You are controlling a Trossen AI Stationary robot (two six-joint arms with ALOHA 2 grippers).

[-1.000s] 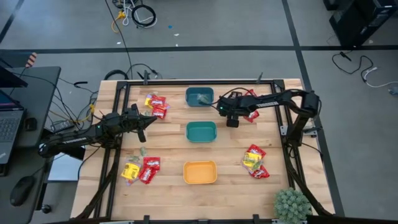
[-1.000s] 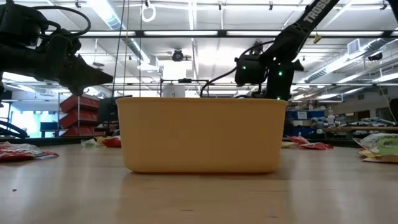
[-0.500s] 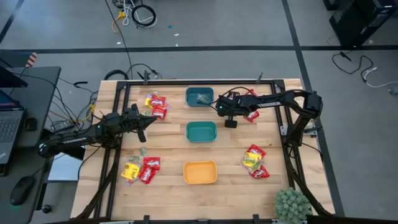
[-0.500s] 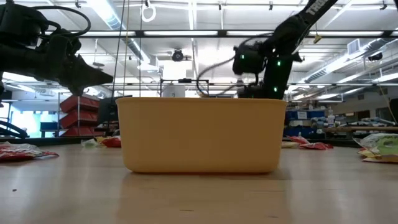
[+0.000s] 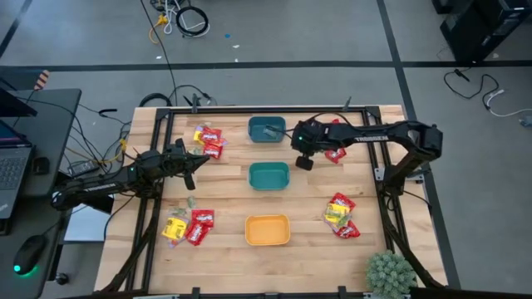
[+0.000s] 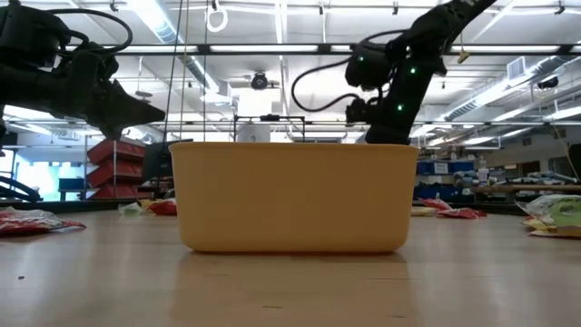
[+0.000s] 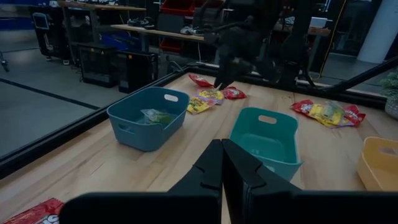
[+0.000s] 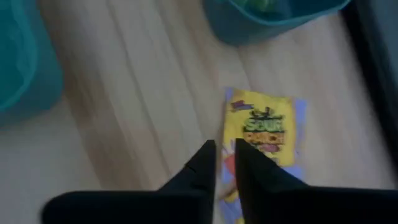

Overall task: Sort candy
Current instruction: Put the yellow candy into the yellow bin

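Note:
Candy lies in piles on the wooden table: far left [image 5: 208, 139], near left [image 5: 188, 226], far right [image 5: 335, 152] and near right [image 5: 341, 216]. My right gripper [image 5: 304, 164] hangs between the far-right pile and the teal bins. It points steeply down and is nearly shut above a yellow candy packet [image 8: 264, 134]. My left gripper [image 5: 199, 162] waits shut and level at the table's left, touching nothing. The far blue-teal bin [image 5: 267, 129] holds green candy [image 7: 155, 117]. My right gripper holds nothing between its two fingertips, coming from above at a slant. The packet lies below the fingers on the wood. The fingers hide part of it.
Three bins stand in a row down the table's middle: the blue-teal one at the far side, a teal one [image 5: 269, 175] in the middle and an orange one [image 5: 267, 230] near. A black frame rims the table. A small plant [image 5: 391, 272] sits at the near right corner.
My right gripper has risen from beside the far-right candy pile and shifted slightly toward the table's left. Its wrist has rolled on the way. My left arm has kept still.

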